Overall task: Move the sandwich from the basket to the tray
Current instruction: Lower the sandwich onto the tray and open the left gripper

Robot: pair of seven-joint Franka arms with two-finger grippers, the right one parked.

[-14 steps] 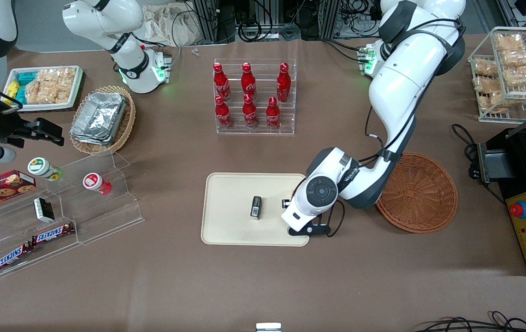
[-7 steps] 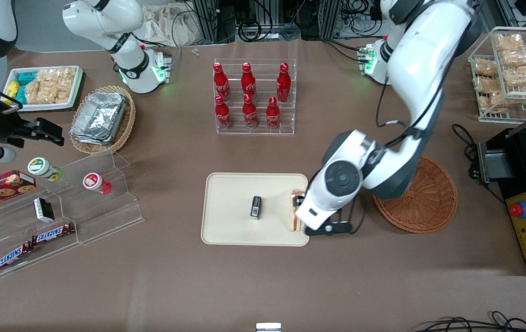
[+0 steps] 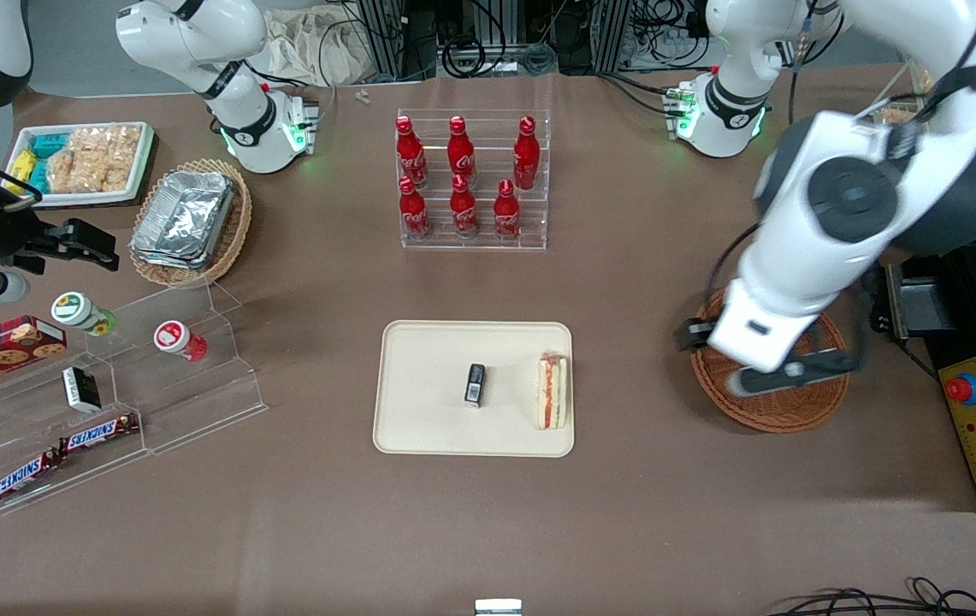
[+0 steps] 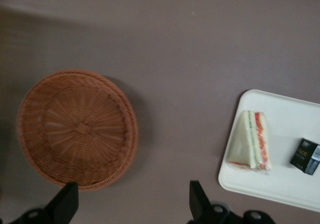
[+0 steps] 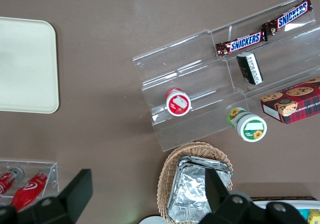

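sandwich [image 3: 553, 391] on tray [image 3: 428, 428] edge | gripper [image 4: 132, 204] spread, empty, above basket [image 4: 77, 128] | risk: seemingly near rim, a nudge tips it off

Arm hides much of basket [image 3: 804, 409]; claw [image 4: 131, 204] fingertips in view.

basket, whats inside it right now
Nothing shows in the basket: the wrist view takes in its whole bare woven bottom. In the front view the arm covers part of it. The sandwich lies on the tray. The gripper is open above the basket's edge.
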